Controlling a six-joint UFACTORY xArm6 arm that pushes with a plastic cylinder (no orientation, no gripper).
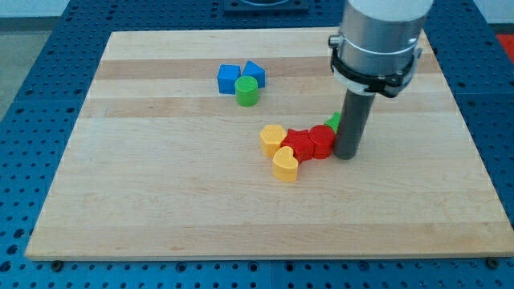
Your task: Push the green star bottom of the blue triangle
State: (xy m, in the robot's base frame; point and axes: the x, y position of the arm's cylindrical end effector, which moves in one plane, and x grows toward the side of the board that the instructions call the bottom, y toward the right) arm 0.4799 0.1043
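A robotics lab: wooden board [161, 201] on blue perforated bench [32, 120].

The wooden board [161, 201] carries eight blocks: two blue blocks, a cube [229, 79] and a triangle [254, 71]; two green blocks, a cylinder [247, 91] and a star [333, 122]; two red blocks [310, 144]; and two yellow blocks [279, 152].

blue cube [228, 79], green cylinder [247, 91], two red blocks [309, 144], two yellow blocks [278, 152], wooden board [161, 185]
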